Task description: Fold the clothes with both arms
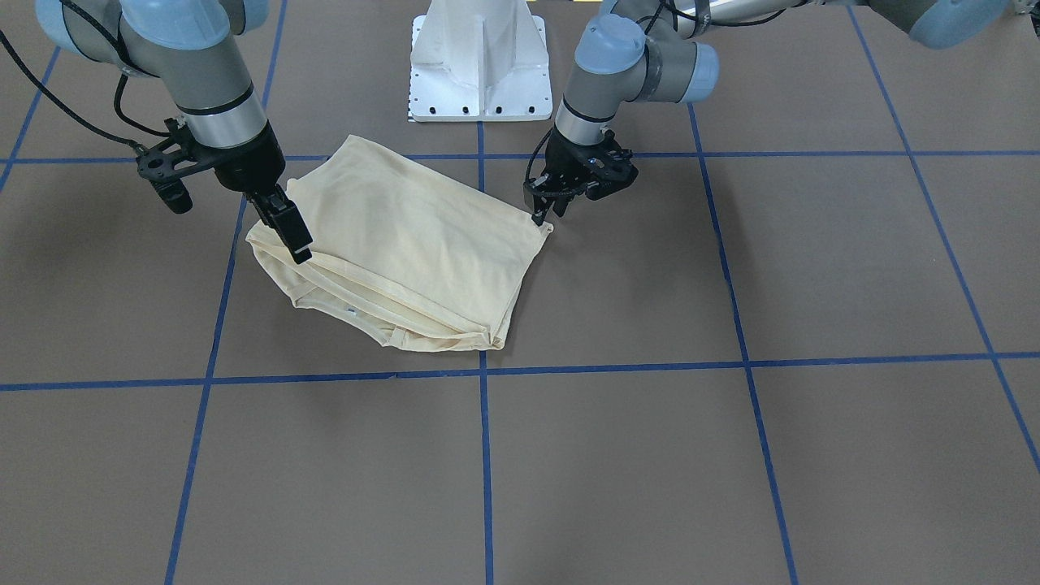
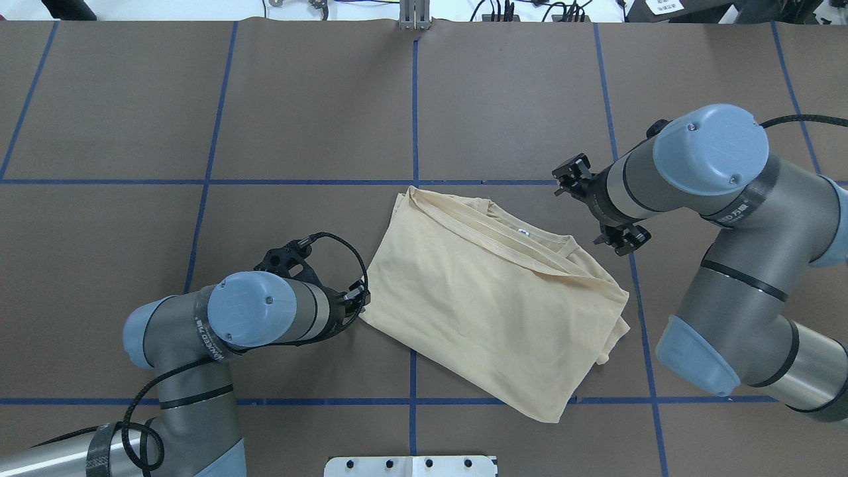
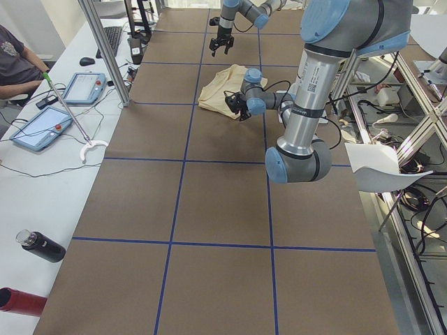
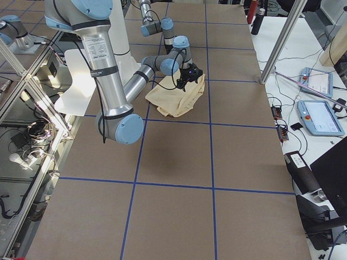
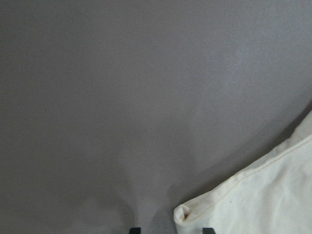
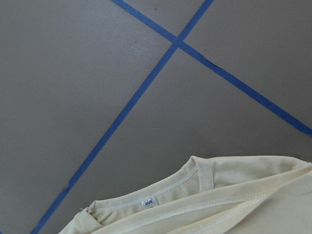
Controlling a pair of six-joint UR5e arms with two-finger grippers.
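The pale cream-yellow shirt (image 1: pixel 406 244) lies folded into a rough rectangle on the brown table, back side up, so the print is hidden. Its collar and small white tag (image 6: pixel 149 202) show in the right wrist view and in the overhead view (image 2: pixel 523 232). My left gripper (image 1: pixel 540 218) is low at the shirt's corner; in the left wrist view (image 5: pixel 170 230) it is open, with the corner (image 5: pixel 183 214) between the tips, not clamped. My right gripper (image 1: pixel 301 248) hangs high above the collar-side edge and holds nothing; its fingertips do not show in its wrist view.
The white metal pedestal (image 1: pixel 479 65) stands at the robot's side of the table, close behind the shirt. Blue tape lines (image 2: pixel 414 99) mark a grid on the table. Operators' tablets (image 3: pixel 84 87) lie on a side bench beyond the table.
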